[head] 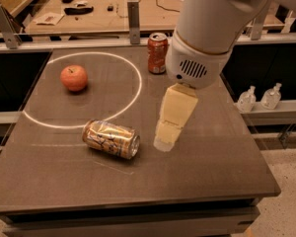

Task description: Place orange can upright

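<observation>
The orange can is a shiny golden-orange drink can with dark script. It lies on its side on the dark table, its silver end facing front right. My gripper hangs from the big white arm just right of the can, a small gap apart, its cream fingers pointing down toward the tabletop. Nothing is held in it.
A red can stands upright at the table's back edge. A red-orange apple sits inside a white circle at the left. Two small clear bottles stand on a ledge to the right, off the table.
</observation>
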`<act>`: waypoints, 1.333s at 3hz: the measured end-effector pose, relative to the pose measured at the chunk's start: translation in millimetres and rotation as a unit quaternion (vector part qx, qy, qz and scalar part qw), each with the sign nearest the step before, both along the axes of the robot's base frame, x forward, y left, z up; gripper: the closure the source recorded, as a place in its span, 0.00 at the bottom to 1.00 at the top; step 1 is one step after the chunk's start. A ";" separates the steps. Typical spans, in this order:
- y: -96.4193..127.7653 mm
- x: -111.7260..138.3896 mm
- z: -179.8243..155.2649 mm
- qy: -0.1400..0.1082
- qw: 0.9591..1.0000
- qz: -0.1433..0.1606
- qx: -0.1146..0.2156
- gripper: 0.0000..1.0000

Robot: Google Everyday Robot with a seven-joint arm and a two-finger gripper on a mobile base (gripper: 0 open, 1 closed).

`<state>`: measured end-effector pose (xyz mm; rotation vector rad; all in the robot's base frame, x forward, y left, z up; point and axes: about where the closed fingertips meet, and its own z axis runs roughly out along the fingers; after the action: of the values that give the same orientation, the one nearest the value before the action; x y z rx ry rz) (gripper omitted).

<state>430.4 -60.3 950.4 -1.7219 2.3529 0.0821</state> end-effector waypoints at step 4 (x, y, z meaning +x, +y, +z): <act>103.3 -14.5 -20.9 0.009 1.000 0.025 0.009 0.00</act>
<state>416.0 43.0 929.5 -1.7796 2.3148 0.1262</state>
